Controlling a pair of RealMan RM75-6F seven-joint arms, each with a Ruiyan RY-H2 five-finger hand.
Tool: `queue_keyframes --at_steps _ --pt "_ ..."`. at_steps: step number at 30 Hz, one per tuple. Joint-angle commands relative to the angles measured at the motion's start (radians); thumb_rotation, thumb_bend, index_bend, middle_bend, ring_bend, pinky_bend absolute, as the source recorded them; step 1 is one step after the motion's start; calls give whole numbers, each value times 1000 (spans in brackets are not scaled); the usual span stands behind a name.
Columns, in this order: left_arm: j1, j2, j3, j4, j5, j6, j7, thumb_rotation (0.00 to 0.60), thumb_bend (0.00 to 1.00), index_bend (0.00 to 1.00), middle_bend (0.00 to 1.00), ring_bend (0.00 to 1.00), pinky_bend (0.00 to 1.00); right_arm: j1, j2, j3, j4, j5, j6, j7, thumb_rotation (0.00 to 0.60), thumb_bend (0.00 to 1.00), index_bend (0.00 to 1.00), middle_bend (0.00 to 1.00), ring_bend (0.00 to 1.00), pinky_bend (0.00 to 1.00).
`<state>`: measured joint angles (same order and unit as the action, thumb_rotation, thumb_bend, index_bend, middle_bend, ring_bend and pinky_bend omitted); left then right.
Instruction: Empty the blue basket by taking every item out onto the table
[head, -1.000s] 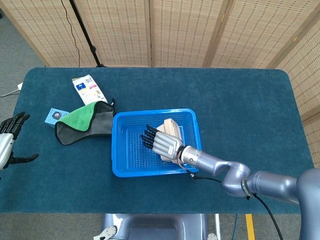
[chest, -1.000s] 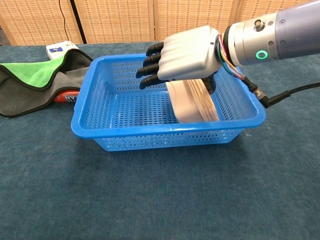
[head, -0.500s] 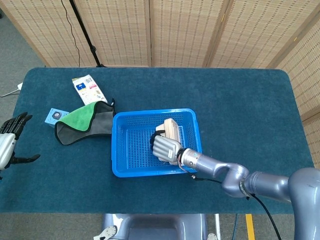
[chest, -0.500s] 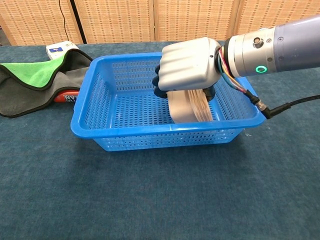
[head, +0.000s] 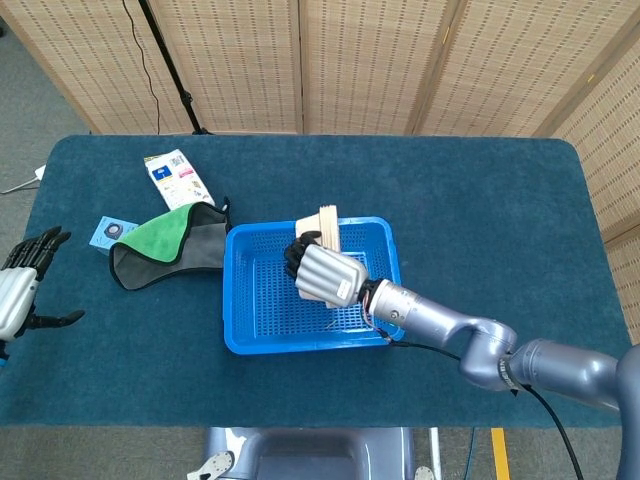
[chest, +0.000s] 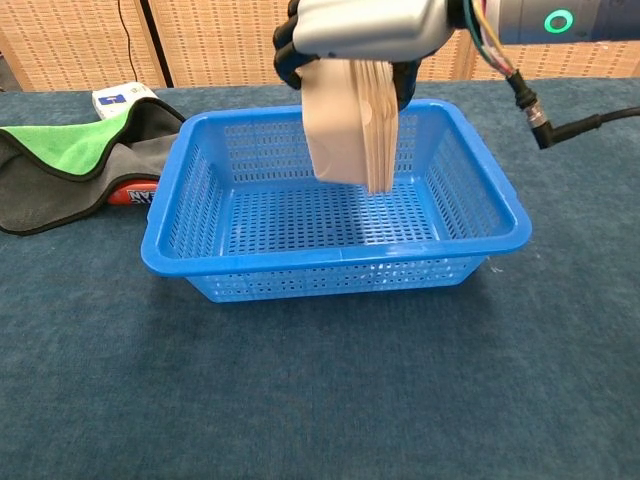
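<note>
The right hand (chest: 365, 30) has the bundle of pale trays up in the air, fingers (head: 296, 250) wrapped tight round its top end. The bundle hangs upright over the basket (chest: 180, 235), its lower end about level with the rim, touching neither floor nor walls. From the chest view it looks like a stack of shallow trays nested together, edges facing us. From above, the bundle's top pokes out past the hand near the basket's far wall.

The basket sits near the middle of the counter (head: 480, 190), long side toward the front edge. What floor of it shows past the hand and bundle is bare.

The right arm (head: 470, 340) reaches in from the front right corner of the counter, crossing the basket's front right corner.

Left of the basket, a green-and-grey cloth (head: 165, 240) lies crumpled, its grey edge just beside the basket's far left corner. In the chest view something red with white lettering (chest: 130, 193) peeks out from under that cloth. Beyond it, toward the far left corner, lies a white and blue packet (head: 176, 178), and a small light-blue card (head: 114, 232) is right beside the cloth's left end.

The left hand (head: 22, 290) hovers at the counter's left edge, fingers spread, holding nothing.
</note>
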<state>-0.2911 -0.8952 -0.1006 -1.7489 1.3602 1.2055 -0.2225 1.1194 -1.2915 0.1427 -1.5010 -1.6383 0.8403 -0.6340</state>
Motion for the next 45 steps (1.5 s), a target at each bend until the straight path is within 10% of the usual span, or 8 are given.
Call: queue_keyframes --at_steps 1,16,22,37,45 --pt "1 1 2 -1 5 1 -1 600 103 0 0 0 0 -46 34 15 13 45 40 -17 600 0 690 428 369 570" --pt "13 4 14 -17 42 23 -2 600 103 0 0 0 0 -231 67 -38 257 219 74 67 600 0 650 408 356 545" --pt "16 1 18 -25 47 27 12 600 103 0 0 0 0 -244 86 -58 231 318 -50 72 600 0 0 0 0 22" --pt "73 -30 46 -1 54 100 44 600 103 0 0 0 0 -422 221 -2 -121 323 311 81 600 0 0 0 0 0" --pt "152 -103 74 129 71 197 18 600 103 0 0 0 0 -667 177 -72 -166 318 583 181 600 0 0 0 0 0"
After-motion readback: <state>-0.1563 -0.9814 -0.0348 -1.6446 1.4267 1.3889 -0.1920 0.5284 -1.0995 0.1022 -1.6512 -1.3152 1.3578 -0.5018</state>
